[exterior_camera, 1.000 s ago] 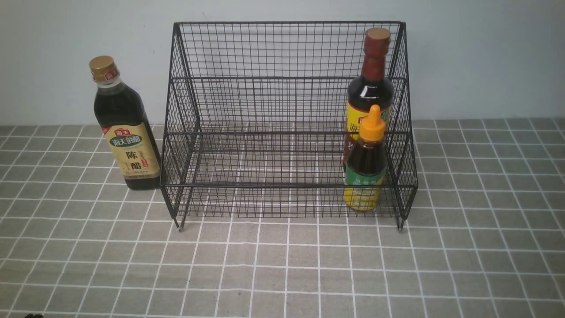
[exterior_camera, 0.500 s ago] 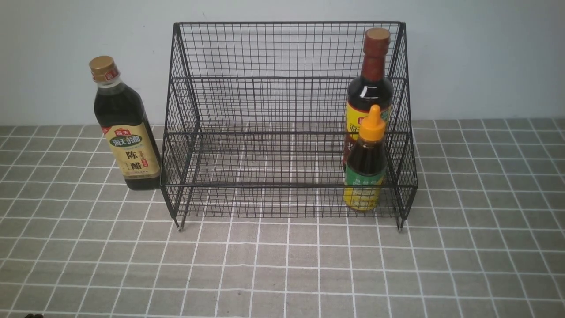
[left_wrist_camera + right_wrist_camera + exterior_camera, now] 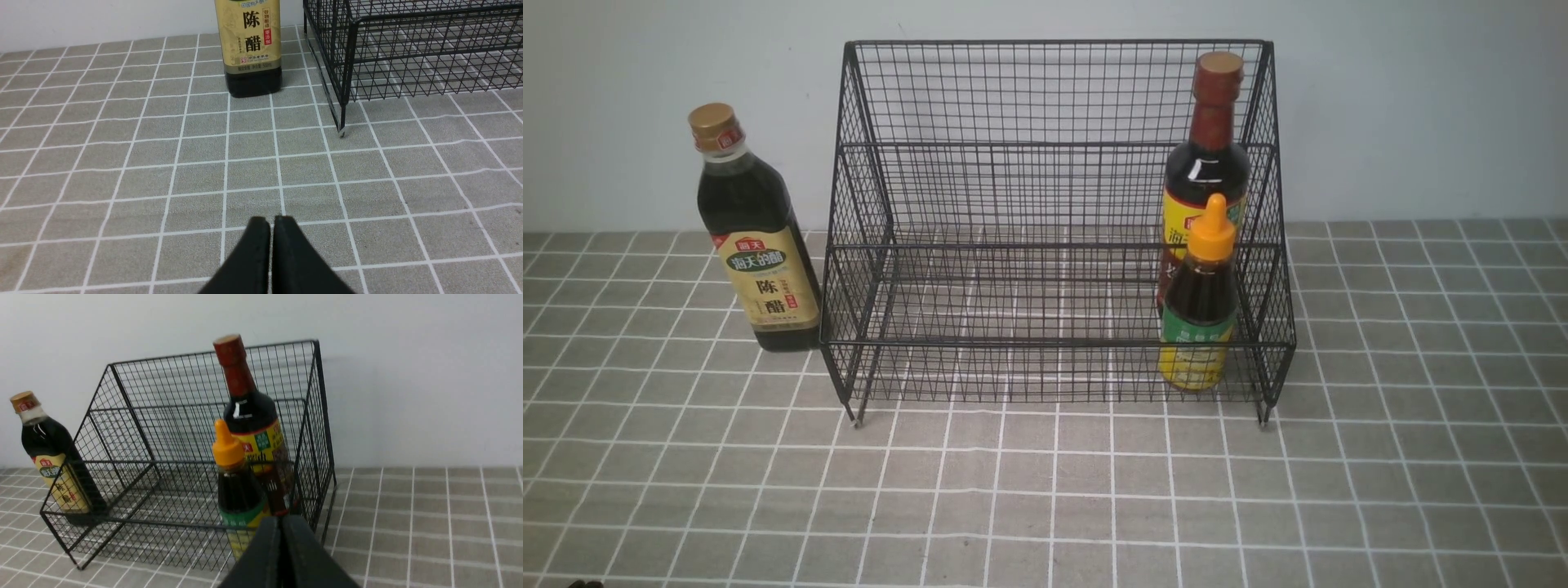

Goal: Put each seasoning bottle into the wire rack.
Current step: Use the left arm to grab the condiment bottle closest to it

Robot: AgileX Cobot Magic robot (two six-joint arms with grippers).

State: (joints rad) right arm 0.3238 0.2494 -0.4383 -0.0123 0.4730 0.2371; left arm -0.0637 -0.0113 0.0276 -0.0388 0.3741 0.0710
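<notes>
The black wire rack [image 3: 1054, 196] stands against the wall. At its right end the tall brown-red-necked bottle [image 3: 1207, 163] stands on the back tier. The small orange-capped bottle [image 3: 1201, 302] stands in front of it on the lower tier. The gold-capped bottle [image 3: 752, 237] stands on the cloth just left of the rack [image 3: 408, 49]; its label [image 3: 250, 36] shows in the left wrist view. My left gripper [image 3: 271, 220] is shut and empty, low over the cloth short of that bottle. My right gripper [image 3: 281, 519] is shut and empty, in front of the rack's right end [image 3: 318, 416]. Neither gripper shows in the front view.
A grey checked cloth [image 3: 1045, 490] covers the table. A plain pale wall [image 3: 1421, 106] runs right behind the rack and bottles. The rack's short feet [image 3: 855, 422] rest on the cloth.
</notes>
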